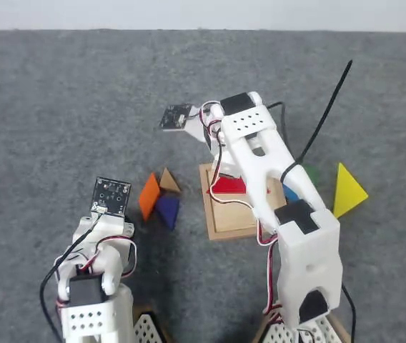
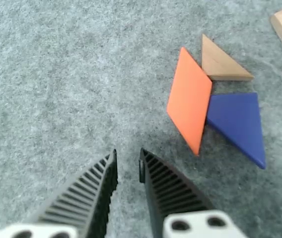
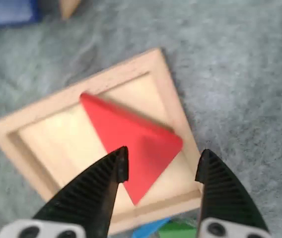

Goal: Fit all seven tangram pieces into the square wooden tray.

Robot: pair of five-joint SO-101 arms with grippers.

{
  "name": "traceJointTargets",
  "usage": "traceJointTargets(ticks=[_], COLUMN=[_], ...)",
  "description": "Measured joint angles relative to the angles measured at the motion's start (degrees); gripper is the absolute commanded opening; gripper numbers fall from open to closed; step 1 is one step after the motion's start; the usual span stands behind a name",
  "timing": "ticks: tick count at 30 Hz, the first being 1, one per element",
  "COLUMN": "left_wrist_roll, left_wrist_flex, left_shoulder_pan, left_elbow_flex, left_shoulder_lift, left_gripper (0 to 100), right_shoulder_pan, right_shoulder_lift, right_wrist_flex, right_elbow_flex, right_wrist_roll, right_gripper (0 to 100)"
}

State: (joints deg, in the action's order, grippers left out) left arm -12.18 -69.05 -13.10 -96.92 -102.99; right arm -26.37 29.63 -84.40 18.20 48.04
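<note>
Grey felt counter (image 1: 60,107). Left of the tray (image 1: 226,218), three pieces are clustered: an orange parallelogram (image 2: 189,99) with a tan triangle (image 2: 223,64) and a blue triangle (image 2: 238,124) against it. To the right is a yellow triangle (image 1: 347,189). A green piece (image 1: 312,174) and a light-blue piece (image 1: 291,191) are partly hidden by the right arm, which also crosses the tray. The tray is pale wood, square and low-rimmed, and holds a red triangle (image 3: 131,144). The right gripper (image 3: 162,163) hangs over that triangle, jaws wide apart and empty. The left gripper (image 2: 127,163) is over bare counter near the parallelogram, jaws a narrow gap apart and empty.
</note>
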Motion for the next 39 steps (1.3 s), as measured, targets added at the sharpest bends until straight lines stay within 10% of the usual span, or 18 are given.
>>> traceJointTargets(ticks=[12, 39], left_wrist_roll=[0.0, 0.0], left_wrist_flex=[0.0, 0.0], left_shoulder_pan=[0.0, 0.0], left_elbow_flex=[0.0, 0.0], left_shoulder_lift=[0.0, 0.0], left_gripper=[7, 7], right_shoulder_pan=[9.67, 1.49], right_shoulder_lift=[6.07, -14.42], right_wrist_flex=[5.98, 11.34], right_elbow_flex=[0.0, -31.91], right_wrist_roll=[-17.58, -22.77], right_gripper=[22.6, 22.6])
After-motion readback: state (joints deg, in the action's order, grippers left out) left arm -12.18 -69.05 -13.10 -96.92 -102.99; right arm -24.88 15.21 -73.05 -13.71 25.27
